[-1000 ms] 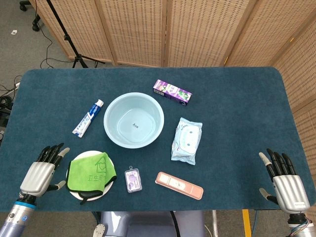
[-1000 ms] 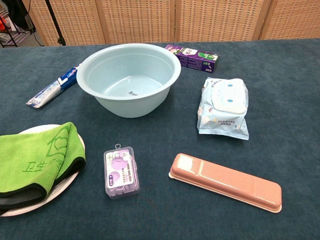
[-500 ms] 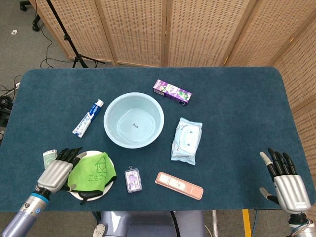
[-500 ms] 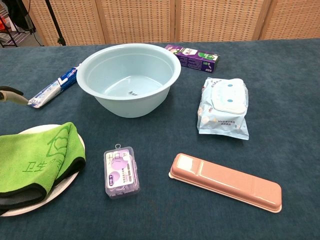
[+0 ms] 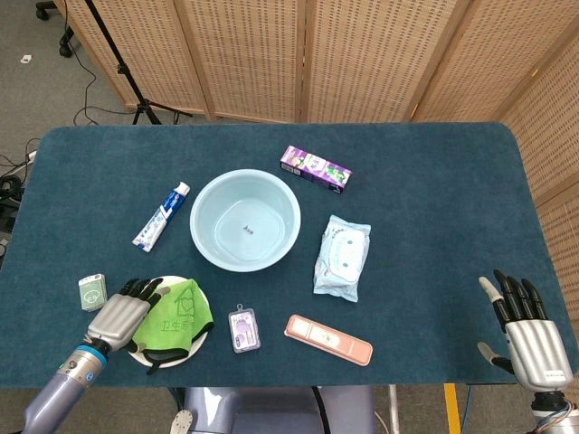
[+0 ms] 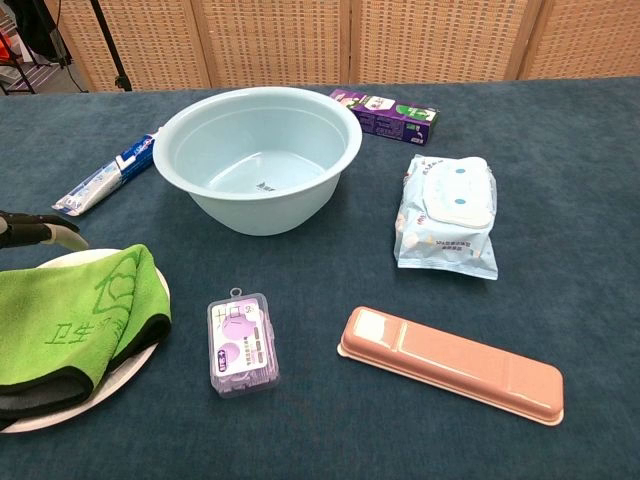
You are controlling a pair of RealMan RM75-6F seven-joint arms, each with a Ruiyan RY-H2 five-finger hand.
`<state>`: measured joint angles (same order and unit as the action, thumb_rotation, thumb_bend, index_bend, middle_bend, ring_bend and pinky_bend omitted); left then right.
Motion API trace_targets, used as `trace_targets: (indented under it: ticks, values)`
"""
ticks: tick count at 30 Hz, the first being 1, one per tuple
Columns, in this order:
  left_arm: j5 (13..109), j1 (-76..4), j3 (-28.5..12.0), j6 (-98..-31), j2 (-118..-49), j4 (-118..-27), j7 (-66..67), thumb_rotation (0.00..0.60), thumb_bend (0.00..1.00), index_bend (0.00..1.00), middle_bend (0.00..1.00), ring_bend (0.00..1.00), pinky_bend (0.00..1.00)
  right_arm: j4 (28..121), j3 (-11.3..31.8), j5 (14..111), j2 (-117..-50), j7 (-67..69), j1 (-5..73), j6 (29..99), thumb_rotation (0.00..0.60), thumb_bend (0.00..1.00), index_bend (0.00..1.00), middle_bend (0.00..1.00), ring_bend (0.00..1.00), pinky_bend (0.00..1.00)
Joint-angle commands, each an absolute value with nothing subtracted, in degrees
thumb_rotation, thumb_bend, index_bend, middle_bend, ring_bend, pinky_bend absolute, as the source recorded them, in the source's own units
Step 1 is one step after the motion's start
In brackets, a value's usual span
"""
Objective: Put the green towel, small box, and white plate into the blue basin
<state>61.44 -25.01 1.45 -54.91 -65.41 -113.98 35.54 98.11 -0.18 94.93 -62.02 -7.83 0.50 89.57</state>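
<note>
The green towel lay folded on the white plate at the table's near left, its long axis running toward the empty blue basin; the small box lay just right of the plate, pointing front to back. A toothpaste tube, wipes pack and pink case ringed the basin. The left hand had moved in over the plate's left edge since a second ago, fingers spread and seemingly holding nothing, while the right hand stayed open at the near right.

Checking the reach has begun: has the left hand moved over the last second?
Yes. The left hand has shifted right in the head view, from beside the white plate to over its left rim and the green towel.
</note>
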Motion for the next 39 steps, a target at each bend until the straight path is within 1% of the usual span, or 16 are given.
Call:
trace_targets:
  ticks: [1, 9, 13, 15, 17, 19, 22, 24, 27, 30, 33, 36, 39]
  values:
    - [59.07, -26.54, 2.06, -54.71, -67.27, -113.41, 38.08, 0.6, 0.16, 0.0, 0.0, 0.0, 0.0, 98.09, -0.13, 94.83, -61.95, -7.63, 0.48, 89.63, 0.6, 0.16, 0.06, 0.0, 0.0, 0.0]
    - [54.75, -28.43, 3.04, -56.3, -72.44, -110.6, 42.12, 0.6, 0.16, 0.0, 0.0, 0.0, 0.0, 98.08, 0.04, 94.59, -61.59, -6.8, 0.39, 89.87, 0.6, 0.16, 0.06, 0.0, 0.0, 0.0]
    - [54.06, -28.83, 3.53, -57.68, -75.21, -108.36, 43.54, 0.6, 0.16, 0.0, 0.0, 0.0, 0.0, 98.07, 0.15, 94.55, -61.47, -6.43, 0.36, 90.06, 0.6, 0.16, 0.06, 0.0, 0.0, 0.0]
    - [54.04, -28.85, 3.89, -58.51, -76.4, -107.55, 44.13, 0.6, 0.16, 0.0, 0.0, 0.0, 0.02, 98.01, 0.18, 94.48, -61.41, -6.22, 0.34, 90.07, 0.6, 0.16, 0.06, 0.0, 0.0, 0.0]
    - [54.23, -28.85, 4.25, -59.36, -77.35, -106.91, 44.71, 0.6, 0.17, 0.02, 0.0, 0.0, 0.06, 98.01, 0.2, 94.49, -61.35, -6.12, 0.31, 90.16, 0.6, 0.16, 0.06, 0.0, 0.0, 0.0]
    - [54.9, -28.77, 4.54, -60.16, -78.02, -106.44, 45.0, 0.6, 0.17, 0.06, 0.0, 0.01, 0.1, 98.03, 0.16, 94.57, -61.32, -6.07, 0.28, 90.2, 0.6, 0.16, 0.06, 0.0, 0.0, 0.0]
    - [55.97, -28.56, 4.93, -61.02, -78.68, -105.96, 44.79, 0.6, 0.19, 0.19, 0.01, 0.07, 0.16, 98.0, 0.18, 94.56, -61.32, -5.83, 0.3, 90.19, 0.6, 0.16, 0.06, 0.0, 0.0, 0.0]
    - [56.96, -28.37, 5.04, -61.83, -79.11, -105.5, 44.49, 0.6, 0.22, 0.28, 0.06, 0.13, 0.19, 98.04, 0.16, 94.63, -61.3, -5.7, 0.32, 90.17, 0.6, 0.16, 0.06, 0.0, 0.0, 0.0]
    - [59.6, -27.77, 5.36, -63.64, -79.92, -104.34, 43.99, 0.6, 0.25, 0.38, 0.14, 0.18, 0.23, 98.11, 0.16, 94.67, -61.3, -5.61, 0.32, 90.19, 0.6, 0.16, 0.06, 0.0, 0.0, 0.0]
    - [61.92, -27.23, 5.59, -65.07, -80.49, -103.54, 43.4, 0.6, 0.27, 0.49, 0.2, 0.22, 0.26, 98.15, 0.14, 94.67, -61.35, -5.6, 0.32, 90.15, 0.6, 0.16, 0.06, 0.0, 0.0, 0.0]
    - [63.45, -26.85, 5.65, -66.07, -80.81, -103.13, 42.95, 0.6, 0.3, 0.57, 0.26, 0.28, 0.3, 98.17, 0.13, 94.66, -61.33, -5.56, 0.33, 90.11, 0.6, 0.16, 0.06, 0.0, 0.0, 0.0]
    - [65.59, -26.3, 5.62, -67.6, -81.48, -102.21, 42.52, 0.6, 0.31, 0.62, 0.33, 0.34, 0.33, 98.17, 0.16, 94.6, -61.36, -5.5, 0.32, 90.12, 0.6, 0.16, 0.06, 0.0, 0.0, 0.0]
    - [67.34, -25.78, 5.36, -69.0, -82.09, -101.22, 41.88, 0.6, 0.32, 0.67, 0.36, 0.37, 0.34, 98.19, 0.19, 94.55, -61.35, -5.42, 0.32, 90.12, 0.6, 0.16, 0.06, 0.0, 0.0, 0.0]
